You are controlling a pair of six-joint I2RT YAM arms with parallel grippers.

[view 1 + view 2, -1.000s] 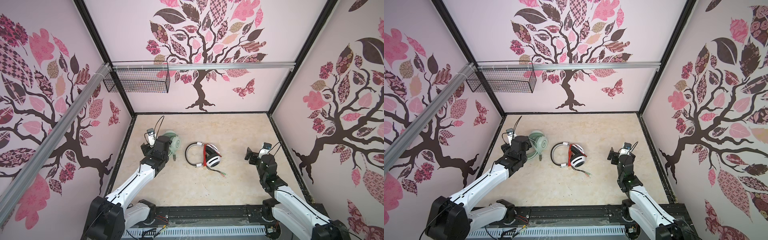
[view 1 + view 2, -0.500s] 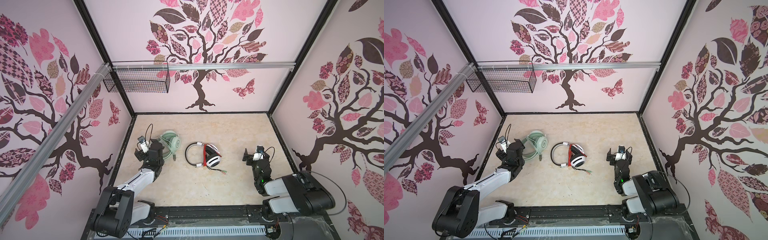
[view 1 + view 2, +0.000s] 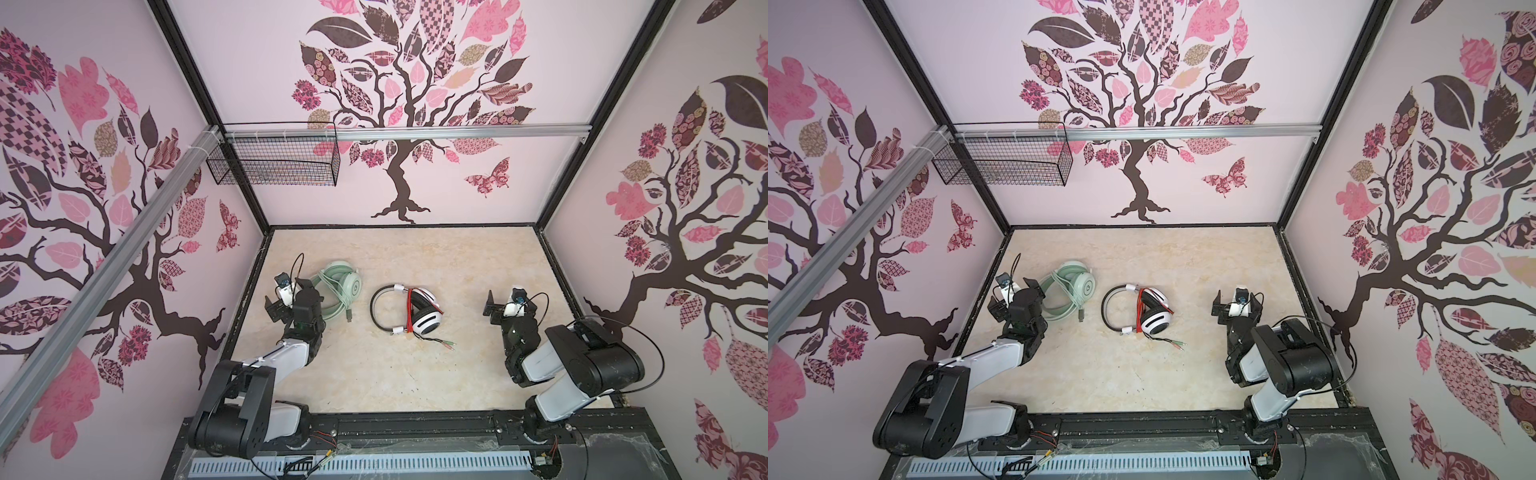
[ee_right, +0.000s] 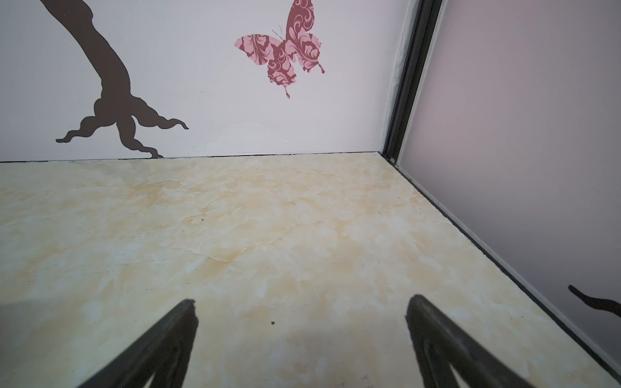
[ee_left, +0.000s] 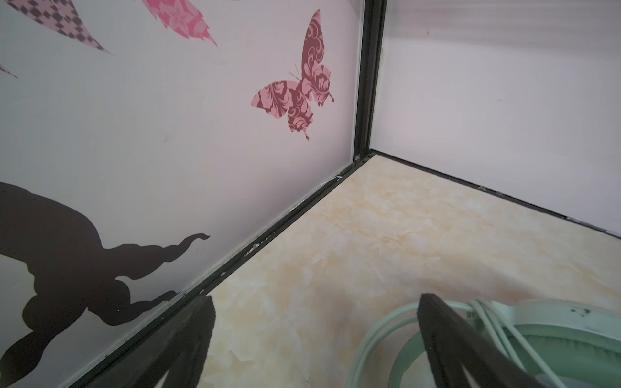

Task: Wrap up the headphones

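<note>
Mint-green headset [image 3: 353, 286]: flat on the left of the table [image 3: 374, 374]. Its pale green cable [image 3: 332, 307] is looped over the band, with the plug end pointing toward the middle.
White and black headset [image 3: 424, 320]: centre of the table, near the mint one but apart from it. The orange-red cable [image 3: 410, 307] is bunched across band and cup, and the thin plug leads [image 3: 440, 341] trail loose toward the front.
Left gripper [image 3: 291, 297]: jaws spread wide with nothing between them, just beside the mint band. Whether it touches is hard to call from above.
Right gripper [image 3: 510, 309]: jaws apart and empty, over bare table well right of both headsets.
Handling: probably light, with hard shells, a springy band and soft pads. The cable looks limp and likely to slip out of its loops. Best to pinch the cable near the plug and steady the set by its band.
Left wrist view: the mint band and cable strands sit right behind one finger [image 5: 437, 322], closer than the top views suggest.
Right wrist view: only bare table and wall ahead, no headset.
Both top views: only these show the white and black headset and its loose leads.
</note>
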